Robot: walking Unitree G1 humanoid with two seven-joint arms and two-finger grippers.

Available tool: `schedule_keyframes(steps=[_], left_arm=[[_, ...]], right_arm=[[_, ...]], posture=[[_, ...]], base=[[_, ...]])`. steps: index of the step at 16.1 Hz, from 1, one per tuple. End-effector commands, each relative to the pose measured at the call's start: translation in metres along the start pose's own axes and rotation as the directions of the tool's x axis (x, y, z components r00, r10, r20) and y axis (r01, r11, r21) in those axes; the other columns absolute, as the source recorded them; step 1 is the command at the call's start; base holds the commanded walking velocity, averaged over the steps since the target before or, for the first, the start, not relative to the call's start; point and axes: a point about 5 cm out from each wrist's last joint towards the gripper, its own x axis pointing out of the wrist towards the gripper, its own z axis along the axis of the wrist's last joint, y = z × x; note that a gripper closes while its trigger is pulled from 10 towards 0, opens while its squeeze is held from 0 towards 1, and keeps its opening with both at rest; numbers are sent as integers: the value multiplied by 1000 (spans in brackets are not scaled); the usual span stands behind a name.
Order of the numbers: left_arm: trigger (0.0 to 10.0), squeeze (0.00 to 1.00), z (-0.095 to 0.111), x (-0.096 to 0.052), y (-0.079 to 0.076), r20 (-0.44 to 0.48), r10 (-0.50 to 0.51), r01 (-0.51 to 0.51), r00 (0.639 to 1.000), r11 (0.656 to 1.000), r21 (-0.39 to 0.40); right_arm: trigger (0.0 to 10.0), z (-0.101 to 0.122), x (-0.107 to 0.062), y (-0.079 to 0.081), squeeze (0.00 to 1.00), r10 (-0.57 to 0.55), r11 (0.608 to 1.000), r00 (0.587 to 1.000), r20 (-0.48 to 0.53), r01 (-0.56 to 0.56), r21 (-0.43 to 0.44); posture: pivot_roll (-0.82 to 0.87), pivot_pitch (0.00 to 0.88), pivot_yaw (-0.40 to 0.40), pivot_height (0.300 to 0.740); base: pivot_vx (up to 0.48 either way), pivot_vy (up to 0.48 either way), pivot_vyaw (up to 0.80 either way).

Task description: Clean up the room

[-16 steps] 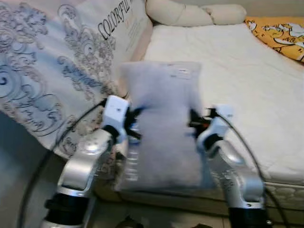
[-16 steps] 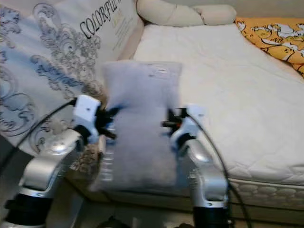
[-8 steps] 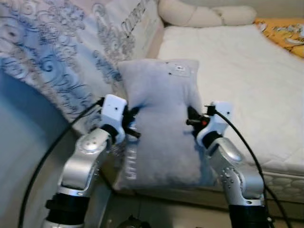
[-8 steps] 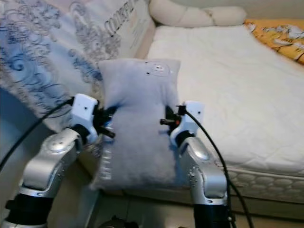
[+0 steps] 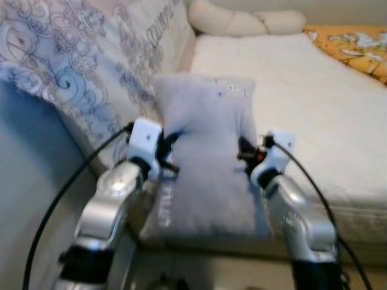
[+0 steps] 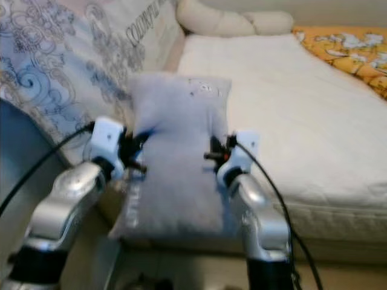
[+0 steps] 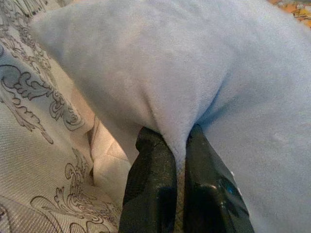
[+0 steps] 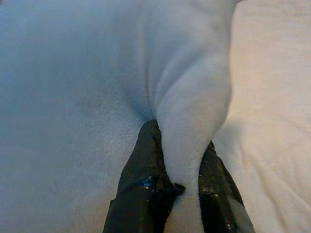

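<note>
Nearest the camera, the two silver arms rise from the lower edge of the head views, black cables trailing from each wrist. Between them hangs a pale grey pillow [image 5: 208, 163], held up lengthwise in front of the bed's near edge, its lower end level with the side of the mattress [image 5: 314, 115].

The left gripper [image 7: 176, 145] has its fingers [image 7: 151, 160] closed on a pinched fold along the pillow's left edge, about halfway up; the wrist view shows the soft fabric squeezed tight between the two black fingers. The right gripper [image 8: 181, 145] grips the opposite edge the same way, its fingers [image 8: 143, 165] clamped narrowly around a ridge of cloth.

Just behind and left of the pillow, a quilt [image 5: 84, 78] with a grey scroll pattern and printed lettering hangs spread along the left side of the mattress. Farther back, the white quilted mattress stretches away. At its far end lies a long cream bolster [image 5: 242, 23], and a yellow printed blanket [image 5: 357, 45] covers the far right corner.
</note>
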Motion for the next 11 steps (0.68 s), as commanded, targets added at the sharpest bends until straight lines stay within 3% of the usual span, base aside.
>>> schedule_keyframes(steps=[1, 9, 11], left_arm=[[10000, 0, 3, -4, 10, 20, 44, -44, 999, 999, 15], [10000, 0, 0, -2, 4, 15, 11, -11, 1000, 1000, 12], [10000, 0, -1, 0, -5, 16, -36, 36, 999, 999, 7]], right_arm=[[10000, 4, 3, 3, 0, 8, 1000, 1000, 9, -8, -6], [10000, 5, 2, 0, 0, -8, 1000, 1000, 8, 8, -9], [10000, 4, 0, -3, 0, -17, 1000, 1000, -6, 17, 12]], posture=[[22, 0, 69, 740], [18, 0, 68, 740], [14, 0, 65, 740]], base=[[337, 0, 0], [338, 0, 0], [339, 0, -700]])
